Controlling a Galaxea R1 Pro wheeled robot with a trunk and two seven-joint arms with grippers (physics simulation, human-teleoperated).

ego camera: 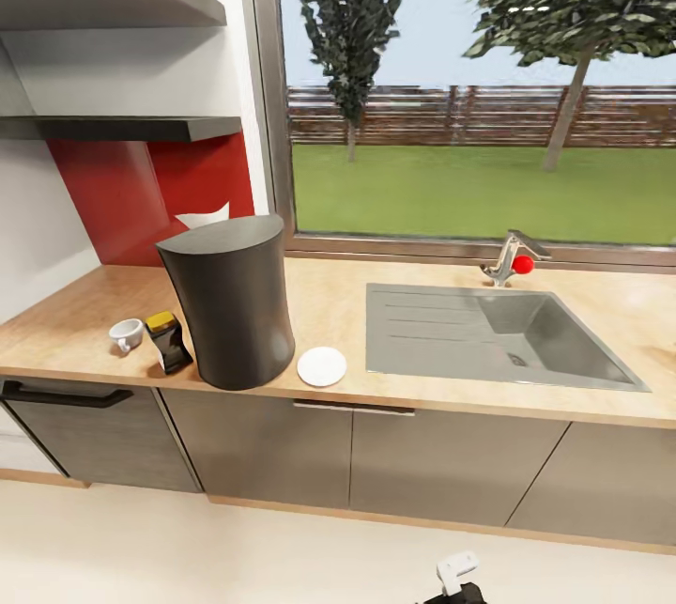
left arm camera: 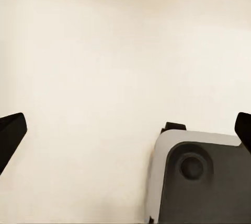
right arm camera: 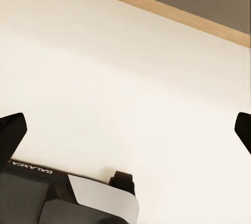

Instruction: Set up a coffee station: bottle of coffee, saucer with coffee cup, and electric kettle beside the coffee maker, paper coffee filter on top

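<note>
On the wooden countertop [ego camera: 376, 280] stands a tall dark tapered appliance [ego camera: 230, 299]. Left of it sit a small black object with a yellow top [ego camera: 167, 341] and a white coffee cup [ego camera: 125, 333]. A white saucer [ego camera: 322, 366] lies just right of the appliance, near the front edge. A white paper filter [ego camera: 205, 215] peeks out behind the appliance, against the red backsplash. My left gripper [left arm camera: 125, 132] and right gripper [right arm camera: 125, 132] hang low over the pale floor, both open and holding nothing. The coffee bottle is in view.
Two dark wall shelves [ego camera: 113, 127] hang at upper left; their tops are hidden from here. A grey sink [ego camera: 498, 336] with a faucet [ego camera: 507, 258] takes up the counter's right half. Grey cabinets [ego camera: 376, 454] run below. Part of my base [left arm camera: 201, 177] shows beneath the left gripper.
</note>
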